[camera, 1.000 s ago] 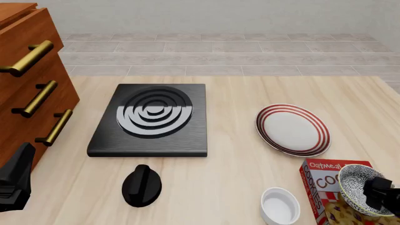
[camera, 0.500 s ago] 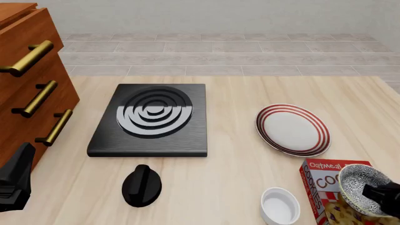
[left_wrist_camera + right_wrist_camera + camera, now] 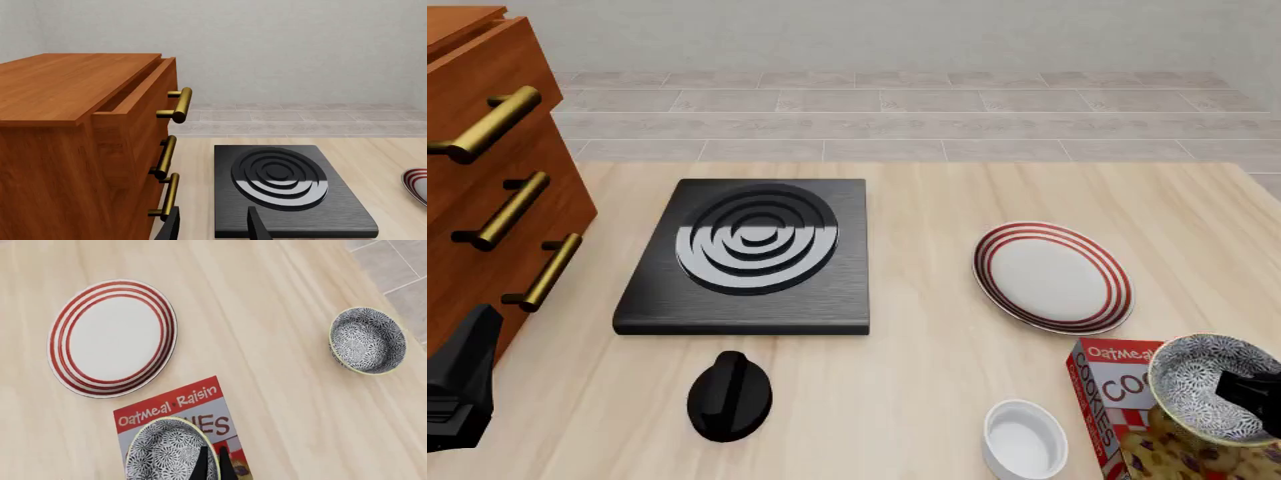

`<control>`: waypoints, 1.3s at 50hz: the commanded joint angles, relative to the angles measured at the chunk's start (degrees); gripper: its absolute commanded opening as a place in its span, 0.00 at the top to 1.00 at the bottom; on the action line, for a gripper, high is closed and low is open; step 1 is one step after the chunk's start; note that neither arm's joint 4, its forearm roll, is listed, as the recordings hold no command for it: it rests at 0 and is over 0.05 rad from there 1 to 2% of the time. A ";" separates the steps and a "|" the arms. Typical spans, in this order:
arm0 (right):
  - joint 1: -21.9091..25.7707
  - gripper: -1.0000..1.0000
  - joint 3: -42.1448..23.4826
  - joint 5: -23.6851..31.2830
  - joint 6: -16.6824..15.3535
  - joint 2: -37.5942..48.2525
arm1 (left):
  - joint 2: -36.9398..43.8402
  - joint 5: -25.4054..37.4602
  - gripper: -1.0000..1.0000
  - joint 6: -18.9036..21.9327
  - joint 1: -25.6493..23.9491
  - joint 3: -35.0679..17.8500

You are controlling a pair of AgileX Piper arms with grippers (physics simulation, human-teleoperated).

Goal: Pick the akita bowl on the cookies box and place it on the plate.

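The akita bowl [image 3: 1208, 385], speckled black and white, hangs just above the red cookies box [image 3: 1108, 395] at the front right. My right gripper [image 3: 1252, 393] is shut on its rim. In the right wrist view the two fingers of that gripper [image 3: 212, 463] pinch the near wall of the akita bowl [image 3: 167, 450] over the cookies box [image 3: 175, 402]. The red-ringed plate [image 3: 1052, 276] lies just beyond the box, also seen as the plate [image 3: 112, 338] in the right wrist view. My left gripper [image 3: 213, 227] is open with nothing in it, low at the front left [image 3: 461, 385].
A black stove [image 3: 747, 255] lies mid-table with a black knob [image 3: 730, 395] in front of it. A plain white small bowl [image 3: 1025, 438] stands left of the box. A wooden dresser [image 3: 487, 170] fills the left side. Another speckled bowl [image 3: 368, 340] sits on the table.
The right gripper has lifted the akita bowl slightly and shifted it right; the bowl now sits more level. The left arm has stayed still.
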 commanded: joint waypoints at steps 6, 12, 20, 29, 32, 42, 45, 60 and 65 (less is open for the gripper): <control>7.67 1.00 -7.62 9.14 5.75 -6.22 | 0.00 0.00 0.00 0.00 0.00 0.00; 11.28 1.00 -9.08 8.74 9.18 -6.42 | 0.00 0.00 0.00 0.00 0.00 0.00; 15.67 1.00 -11.94 3.41 10.88 -0.98 | 0.00 0.00 0.00 0.00 0.00 0.00; 18.29 1.00 -14.12 -3.03 10.91 6.60 | 0.00 0.00 0.00 0.00 0.00 0.00; 19.05 1.00 -14.38 -5.08 11.41 8.80 | 0.00 0.00 0.00 0.00 0.00 0.00; 21.75 1.00 -17.91 -10.68 13.35 16.26 | 0.00 0.00 0.00 0.00 0.00 0.00; 22.48 1.00 -18.85 -11.92 13.78 18.14 | 0.00 0.00 0.00 0.00 0.00 0.00; 24.29 1.00 -21.29 -17.64 15.87 25.39 | 0.00 0.00 0.00 0.00 0.00 0.00; 24.42 1.00 -21.29 -19.82 17.10 27.10 | 0.00 0.00 0.00 0.00 0.00 0.00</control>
